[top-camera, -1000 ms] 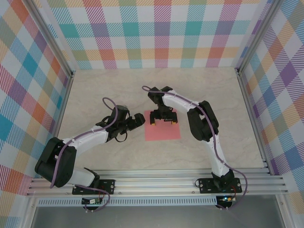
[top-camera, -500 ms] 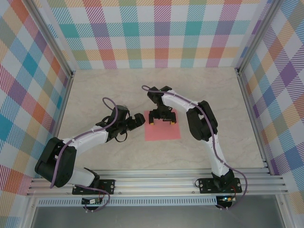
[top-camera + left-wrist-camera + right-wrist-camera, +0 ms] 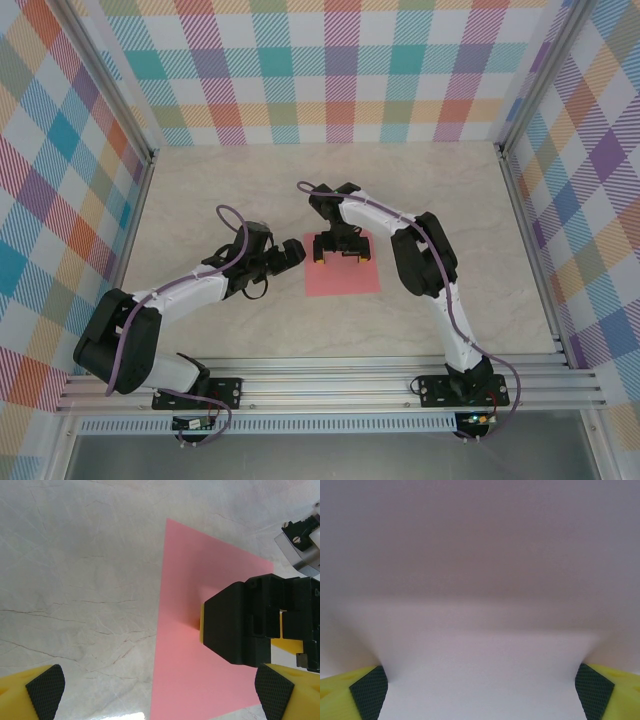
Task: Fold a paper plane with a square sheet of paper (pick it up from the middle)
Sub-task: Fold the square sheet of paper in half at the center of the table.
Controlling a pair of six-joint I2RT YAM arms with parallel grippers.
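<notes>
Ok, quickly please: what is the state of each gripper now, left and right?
Left gripper: open, holding nothing, beside the square sheet of paper.
Right gripper: open wide, low over the sheet's far half, nothing gripped.

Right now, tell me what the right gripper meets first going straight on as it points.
The right gripper would meet the pink paper lying right beneath its open jaws; how close, I cannot tell.
</notes>
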